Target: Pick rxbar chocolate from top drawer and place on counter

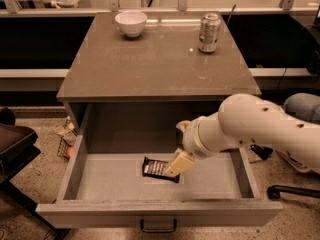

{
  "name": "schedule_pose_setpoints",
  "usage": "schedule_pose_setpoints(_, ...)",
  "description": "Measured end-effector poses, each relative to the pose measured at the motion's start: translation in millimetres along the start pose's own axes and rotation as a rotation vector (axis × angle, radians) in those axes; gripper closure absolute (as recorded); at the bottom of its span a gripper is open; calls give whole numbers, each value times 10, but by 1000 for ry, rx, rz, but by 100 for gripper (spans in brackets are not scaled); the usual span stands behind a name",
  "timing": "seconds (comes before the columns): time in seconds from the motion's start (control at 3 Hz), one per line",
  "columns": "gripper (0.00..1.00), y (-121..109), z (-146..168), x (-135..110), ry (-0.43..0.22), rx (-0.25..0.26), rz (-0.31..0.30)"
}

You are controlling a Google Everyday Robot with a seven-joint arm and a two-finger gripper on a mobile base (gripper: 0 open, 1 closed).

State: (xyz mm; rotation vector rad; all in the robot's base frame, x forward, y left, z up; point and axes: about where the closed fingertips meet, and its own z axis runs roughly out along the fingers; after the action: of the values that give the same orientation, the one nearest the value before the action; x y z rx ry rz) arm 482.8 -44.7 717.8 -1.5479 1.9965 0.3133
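Observation:
The top drawer (107, 181) is pulled wide open, with its dark pull handle (158, 228) at the front. The rxbar chocolate (154, 168), a flat dark wrapper with pale print, lies flat on the drawer floor near the middle. My gripper (178, 164) reaches down into the drawer from the right on a bulky white arm (250, 129). Its cream tip is at the bar's right end and covers that end. The bar rests on the floor. The glossy grey-brown counter (150, 66) is the cabinet's top, just behind the drawer.
A white bowl (131, 23) stands at the counter's back left and a silver drink can (209, 32) at its back right. A dark chair (15, 151) is left of the drawer. Clutter (67, 139) lies on the floor at the left. A person's leg (302, 109) is at the right.

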Motion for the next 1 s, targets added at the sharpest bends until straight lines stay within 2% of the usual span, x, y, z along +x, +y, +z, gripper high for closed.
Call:
schedule_pose_setpoints(0.33, 32, 61, 263, 93, 10, -25, 12)
schedule_pose_setpoints(0.67, 14, 257, 463, 215, 17, -65, 28)
schedule_pose_setpoints(1.0, 10, 375, 565, 270, 18, -89, 36)
